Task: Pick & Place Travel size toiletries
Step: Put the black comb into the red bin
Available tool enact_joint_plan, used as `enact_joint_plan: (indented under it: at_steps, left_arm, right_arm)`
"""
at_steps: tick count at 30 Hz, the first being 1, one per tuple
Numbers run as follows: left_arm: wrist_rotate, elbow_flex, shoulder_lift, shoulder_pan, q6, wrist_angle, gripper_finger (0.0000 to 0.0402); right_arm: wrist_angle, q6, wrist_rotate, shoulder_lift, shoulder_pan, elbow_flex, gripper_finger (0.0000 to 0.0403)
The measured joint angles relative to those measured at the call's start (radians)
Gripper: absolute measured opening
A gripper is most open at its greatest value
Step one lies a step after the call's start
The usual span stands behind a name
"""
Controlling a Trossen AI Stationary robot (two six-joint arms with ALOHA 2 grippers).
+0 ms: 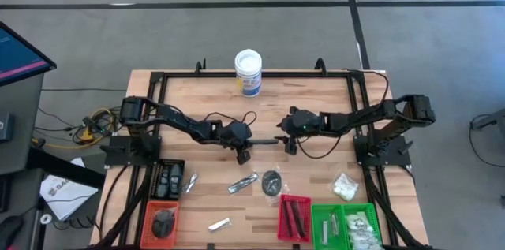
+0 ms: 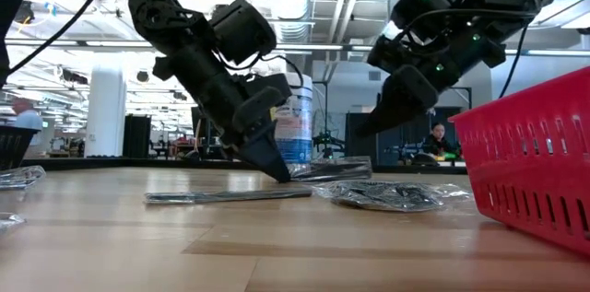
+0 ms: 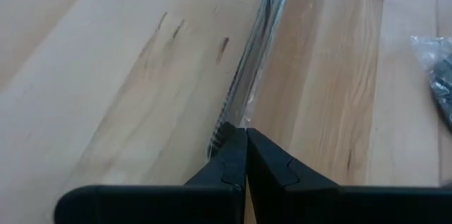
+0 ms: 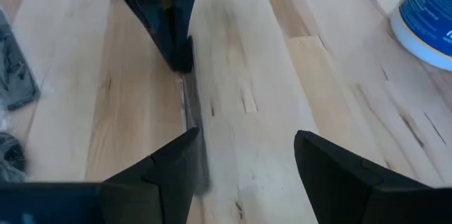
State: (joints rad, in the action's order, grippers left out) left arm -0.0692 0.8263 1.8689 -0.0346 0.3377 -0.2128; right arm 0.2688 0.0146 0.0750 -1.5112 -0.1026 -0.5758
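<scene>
We are in the picking step, with both arms meeting at the centre of the tabletop (image 1: 316, 116) in the high view. The left end effector (image 1: 244, 156) is pinched fully shut, its tips closed on one end of a slim black stick (image 2: 230, 196) in a clear sleeve, which is held up off the wood; in the left wrist view the stick (image 3: 244, 83) runs away from the closed tips toward the top of the frame. We judge that it holds that end and carries the stick, since the stick slants up off the tabletop in the low view. The right end effector (image 1: 289, 147) stands part open and holds nothing; in its wrist view the far end of the stick (image 4: 192, 114) lies beside one of its fingers (image 4: 176, 167). The other toiletries lie lower in the high view: a dark round disc (image 1: 271, 180), a silvery sachet (image 1: 242, 183), and trays including the red tray (image 1: 293, 218) along the bottom edge. The next move, as we read it, calls for the right end effector to straddle the free end, close on it and lift it toward a tray.
</scene>
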Motion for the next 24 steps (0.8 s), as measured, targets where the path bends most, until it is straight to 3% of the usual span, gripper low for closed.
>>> enact_joint_plan:
  at_steps: [6,14,24]
  left_arm:
    - [-0.004,0.001,0.002,0.000,0.000,0.006,0.0001]
    - [-0.007,0.000,0.003,-0.001,-0.016,0.015,0.0001]
    - [-0.006,-0.001,0.004,-0.001,-0.018,0.021,0.0001]
  right_arm:
    - [-0.028,-0.076,-0.037,0.000,-0.003,0.000,0.0218]
    - [-0.043,-0.135,-0.207,0.000,-0.060,0.000,0.0202]
    - [-0.116,-0.083,-0.236,-0.124,-0.046,-0.098,0.0196]
